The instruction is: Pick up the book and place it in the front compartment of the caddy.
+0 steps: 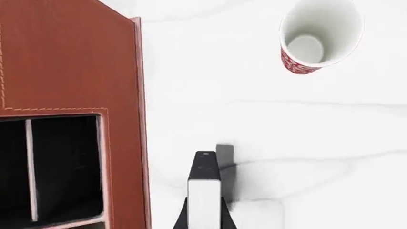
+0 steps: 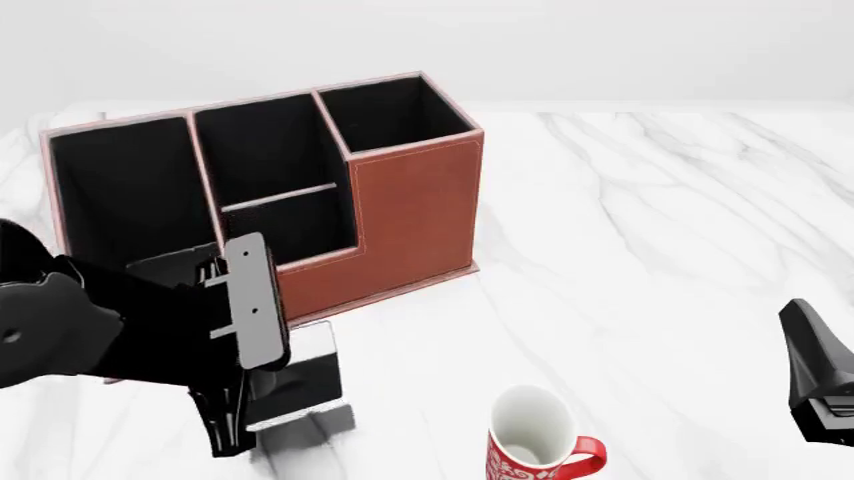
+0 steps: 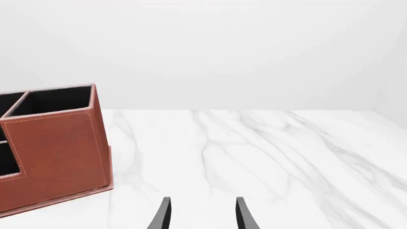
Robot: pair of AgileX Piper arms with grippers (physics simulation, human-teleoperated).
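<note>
My left gripper [image 2: 274, 385] points down at the near left of the table and is shut on the book [image 2: 310, 372]. In the left wrist view the book [image 1: 205, 191] shows edge-on, a white page strip with a black cover end, between my fingers [image 1: 181, 220]. It hangs a little above its shadow on the table. The reddish-brown caddy [image 2: 414, 215] stands just beyond it, and also shows in the left wrist view [image 1: 70, 57] and the right wrist view [image 3: 57, 148]. The front compartment [image 2: 260, 150] lies in front of the low crossbar. My right gripper [image 3: 203, 217] is open and empty at the near right [image 2: 821, 375].
A red patterned mug [image 2: 534, 445] with a white inside stands upright near the table's front edge, right of the book; it also shows in the left wrist view [image 1: 318, 38]. White marble table [image 2: 667, 220] stretches to the right of the caddy.
</note>
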